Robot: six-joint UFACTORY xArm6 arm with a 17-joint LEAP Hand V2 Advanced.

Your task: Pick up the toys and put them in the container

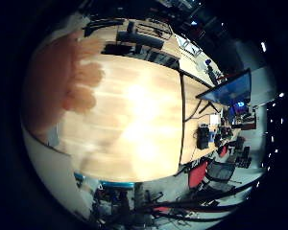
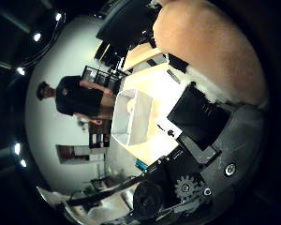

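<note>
We see an orange plush toy [image 2: 206, 44] pressed close against the palm, with the hand [image 2: 210, 140] apparently curled around it, though the fingers' wrap is only partly visible. The white container [image 2: 131, 117] sits on the light wooden table [image 1: 134, 124], well apart from the toy. Red chairs [image 1: 198, 175] stand beside the table.

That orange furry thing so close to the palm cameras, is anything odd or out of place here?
Nothing looks wrong. The orange plush toy fills the view because it sits against the hand. The white container stands upright on the wooden table, nothing spilled.
</note>
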